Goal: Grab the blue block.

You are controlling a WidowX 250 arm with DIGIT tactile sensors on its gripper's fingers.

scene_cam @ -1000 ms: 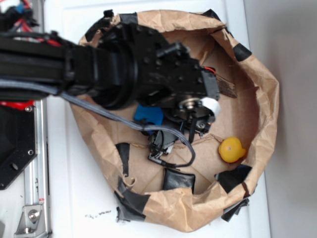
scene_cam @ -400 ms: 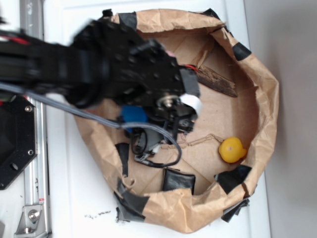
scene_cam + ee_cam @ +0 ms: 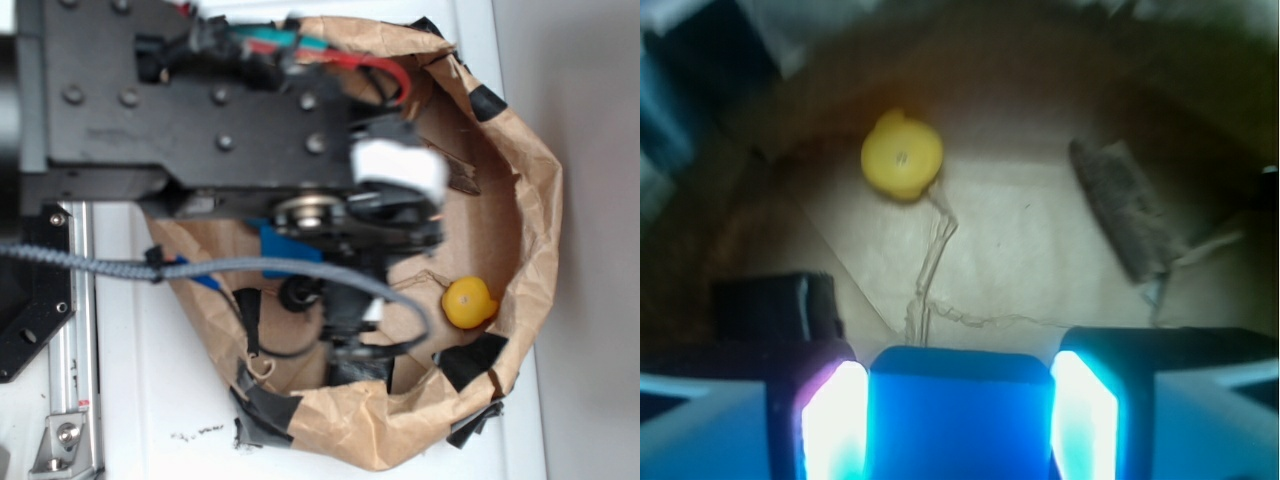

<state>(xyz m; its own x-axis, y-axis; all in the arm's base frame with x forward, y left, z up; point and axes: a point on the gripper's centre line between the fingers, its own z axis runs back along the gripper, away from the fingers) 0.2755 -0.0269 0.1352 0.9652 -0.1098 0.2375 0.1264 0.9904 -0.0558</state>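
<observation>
The blue block (image 3: 960, 415) is a smooth bright blue slab that fills the gap between my two glowing finger pads (image 3: 835, 420) in the wrist view. My gripper (image 3: 960, 378) is shut on it, with both pads against its sides. It hangs above the brown paper floor. From the exterior view only a corner of the blue block (image 3: 285, 245) shows under the big black arm, which hides the fingers.
A crumpled brown paper bag (image 3: 530, 200) with black tape patches walls the work area. Inside it lie a yellow rounded toy (image 3: 468, 302) (image 3: 901, 154), a dark bark-like strip (image 3: 1125, 205) and a black pad (image 3: 775, 305). A grey cable (image 3: 100, 262) trails left.
The arm has risen towards the exterior camera and now looms much larger, carrying the blue block with it. The yellow toy has not moved.
</observation>
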